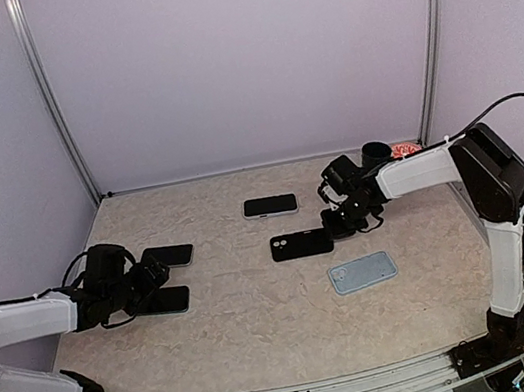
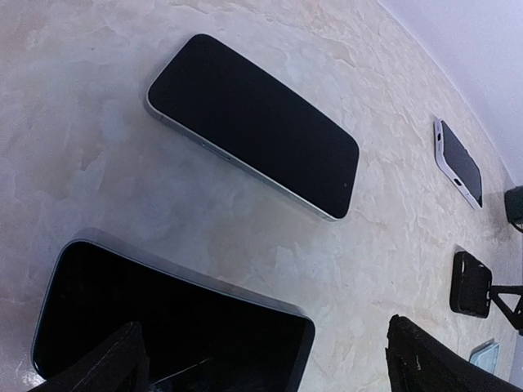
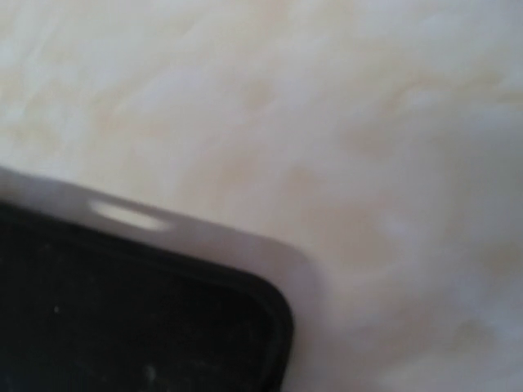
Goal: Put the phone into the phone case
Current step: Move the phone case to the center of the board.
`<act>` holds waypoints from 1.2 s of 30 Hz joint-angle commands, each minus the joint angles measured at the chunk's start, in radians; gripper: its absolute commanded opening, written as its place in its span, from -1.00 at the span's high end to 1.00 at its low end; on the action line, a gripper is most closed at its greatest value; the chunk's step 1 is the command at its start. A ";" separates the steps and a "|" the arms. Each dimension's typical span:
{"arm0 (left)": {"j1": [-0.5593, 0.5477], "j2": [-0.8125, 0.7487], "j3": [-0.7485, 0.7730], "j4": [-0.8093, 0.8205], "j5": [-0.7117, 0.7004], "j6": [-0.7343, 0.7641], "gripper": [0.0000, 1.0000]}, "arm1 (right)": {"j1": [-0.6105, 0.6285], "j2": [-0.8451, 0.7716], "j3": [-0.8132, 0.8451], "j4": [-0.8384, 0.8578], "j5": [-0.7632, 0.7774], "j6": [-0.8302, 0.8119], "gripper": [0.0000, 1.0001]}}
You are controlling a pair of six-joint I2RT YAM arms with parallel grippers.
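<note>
Two dark phones lie at the table's left. The farther phone (image 1: 169, 256) (image 2: 253, 126) lies flat and free. The nearer phone (image 1: 166, 301) (image 2: 163, 318) has its end between the fingers of my left gripper (image 1: 157, 281) (image 2: 270, 371), which stands open just above it. A black phone case (image 1: 301, 244) (image 2: 471, 284) lies mid-table, open side up. My right gripper (image 1: 334, 226) is shut with its tip at the case's right end. The right wrist view is blurred and shows only a corner of the black case (image 3: 122, 318), with no fingers in sight.
A white-rimmed case or phone (image 1: 270, 206) (image 2: 458, 162) lies behind the black case. A light blue case (image 1: 363, 272) (image 2: 484, 355) lies in front of it to the right. A dark cup (image 1: 374, 152) and a red-and-white object (image 1: 404, 149) stand at the back right.
</note>
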 commanded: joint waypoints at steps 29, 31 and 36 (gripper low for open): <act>0.066 0.075 -0.028 -0.026 -0.222 -0.024 -0.98 | 0.111 -0.207 -0.051 0.035 -0.008 0.011 -0.14; 0.068 0.087 -0.026 -0.015 -0.215 -0.020 -0.98 | 0.119 -0.212 -0.048 0.042 -0.025 0.002 -0.19; 0.070 0.121 -0.018 -0.004 -0.202 -0.009 -0.98 | 0.129 -0.207 -0.042 0.044 -0.048 -0.007 -0.22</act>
